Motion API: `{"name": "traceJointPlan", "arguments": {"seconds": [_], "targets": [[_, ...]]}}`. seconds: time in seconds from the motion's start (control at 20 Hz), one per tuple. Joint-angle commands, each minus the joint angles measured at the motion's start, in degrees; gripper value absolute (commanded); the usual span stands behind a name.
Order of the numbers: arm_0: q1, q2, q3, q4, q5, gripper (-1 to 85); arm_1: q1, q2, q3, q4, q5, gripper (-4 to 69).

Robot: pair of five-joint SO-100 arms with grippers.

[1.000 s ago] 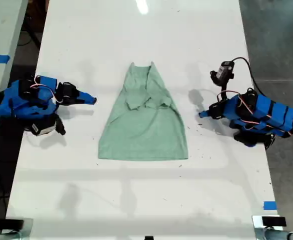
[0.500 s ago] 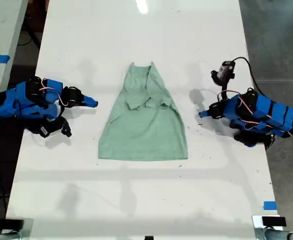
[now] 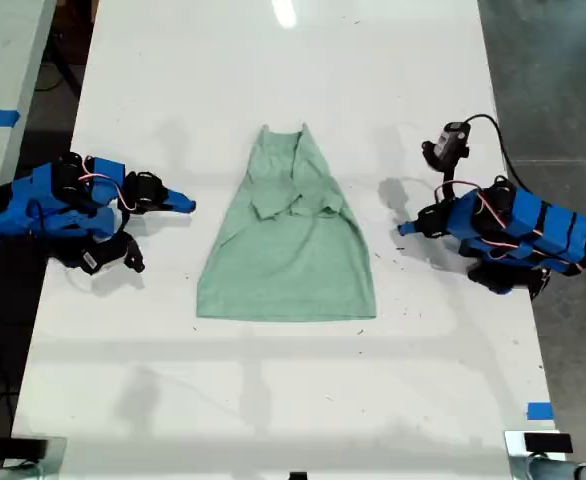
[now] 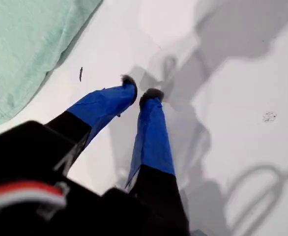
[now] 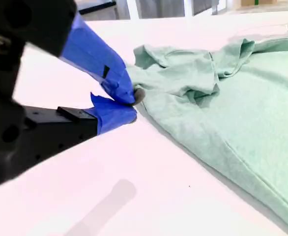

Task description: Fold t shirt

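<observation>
t shirt (image 3: 288, 260) looks thin and floppy, i'd pinch the hem corners. exterior view: my second tool (image 3: 187, 204) at its 9 o'clock, my first tool (image 3: 403, 230) at 3, both pinched together, empty.

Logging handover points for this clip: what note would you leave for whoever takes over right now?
My first gripper: nearly shut, empty, over bare table beside the t shirt.
My second gripper: shut, empty, near the sleeves.
The t shirt lies flat between the arms.
Done: both sleeves folded inward.
Left: probably folding the body, hem toward collar.
</observation>
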Motion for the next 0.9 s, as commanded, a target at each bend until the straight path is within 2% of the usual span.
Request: {"name": "traceJointPlan", "arguments": {"seconds": [0.0, 0.85], "targets": [[-0.5, 0.4, -0.1, -0.8, 0.2, -0.2, 0.4, 0.6, 2.5, -0.9, 0.5, 5.0], [-1.1, 0.4, 0.2, -1.1, 0.1, -0.2, 0.4, 0.6, 2.5, -0.9, 0.5, 5.0]]}}
